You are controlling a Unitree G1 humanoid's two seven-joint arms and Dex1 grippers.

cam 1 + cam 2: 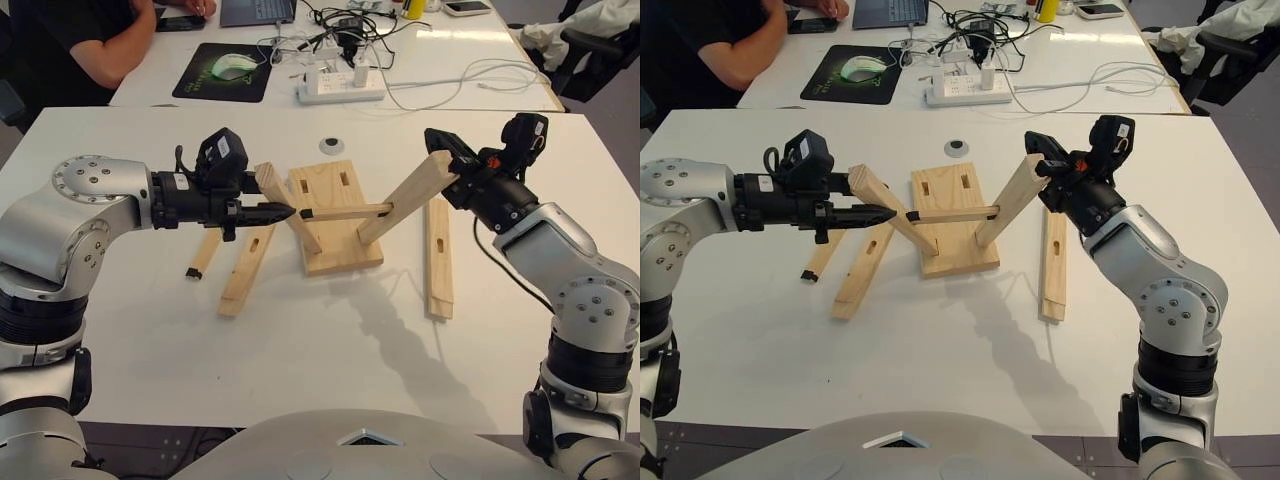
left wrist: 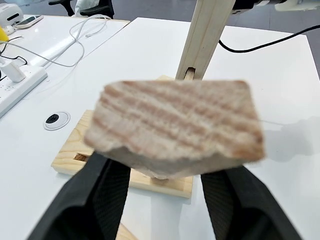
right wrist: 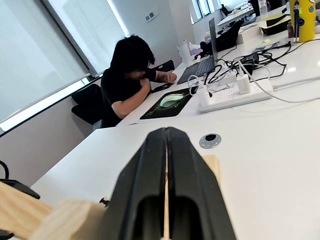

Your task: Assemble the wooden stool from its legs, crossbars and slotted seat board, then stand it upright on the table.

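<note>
My left gripper (image 1: 278,212) is shut on a wooden leg (image 1: 272,184), held slanted above the slotted seat board (image 1: 342,256). In the left wrist view that leg's end (image 2: 175,130) sits between the black fingers (image 2: 100,195). My right gripper (image 1: 447,160) is shut on nothing, beside the top of a second leg (image 1: 410,200), which leans the opposite way over the board. A thin crossbar (image 1: 345,211) spans between these two legs. On the table lie two more legs, one (image 1: 246,268) left of the board and one (image 1: 438,262) right of it, and a short crossbar (image 1: 205,252).
A round cable grommet (image 1: 333,145) sits in the table behind the board. On the desk beyond are a power strip (image 1: 340,85) with cables, a mouse pad (image 1: 225,72) and a seated person. The near half of the table is bare.
</note>
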